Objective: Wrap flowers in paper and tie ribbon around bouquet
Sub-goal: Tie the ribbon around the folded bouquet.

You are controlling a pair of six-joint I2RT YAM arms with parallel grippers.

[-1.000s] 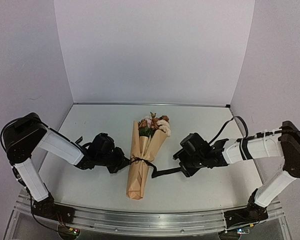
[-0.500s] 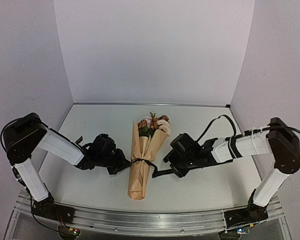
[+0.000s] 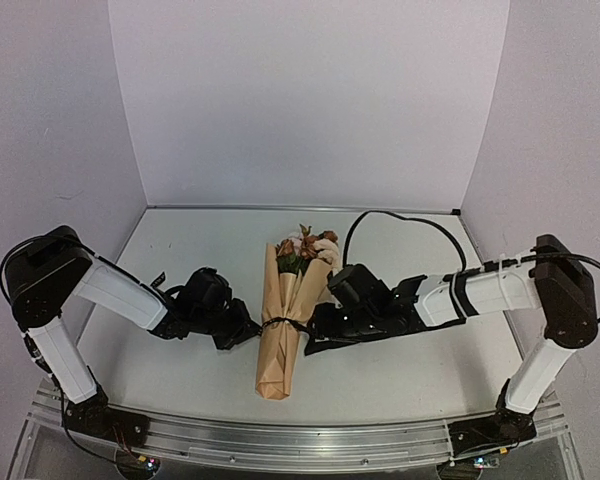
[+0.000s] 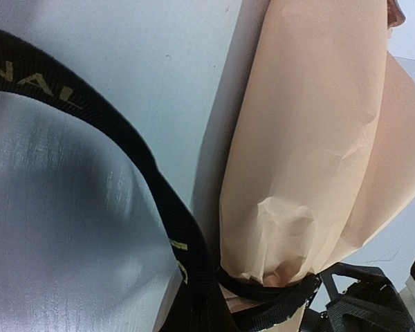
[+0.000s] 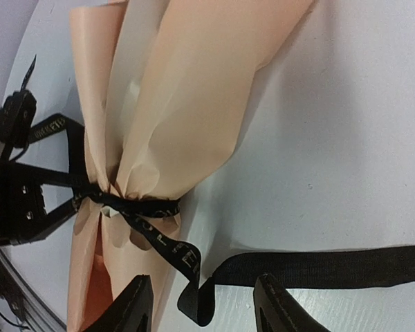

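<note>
Flowers (image 3: 306,246) in paper cone (image 3: 277,352), ribbon (image 5: 151,206) tied

We list: left arm (image 3: 120,295), elbow bent, forearm reaching inward and low; left gripper (image 3: 242,333) clamped shut on the ribbon (image 5: 159,238). Right arm (image 3: 480,295), stretched inward and low; right gripper (image 5: 203,278) with its fingers parted.

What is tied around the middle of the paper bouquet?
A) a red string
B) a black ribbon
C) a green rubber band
B: a black ribbon with pale lettering pinches in the tan paper of the bouquet at its middle.
</note>
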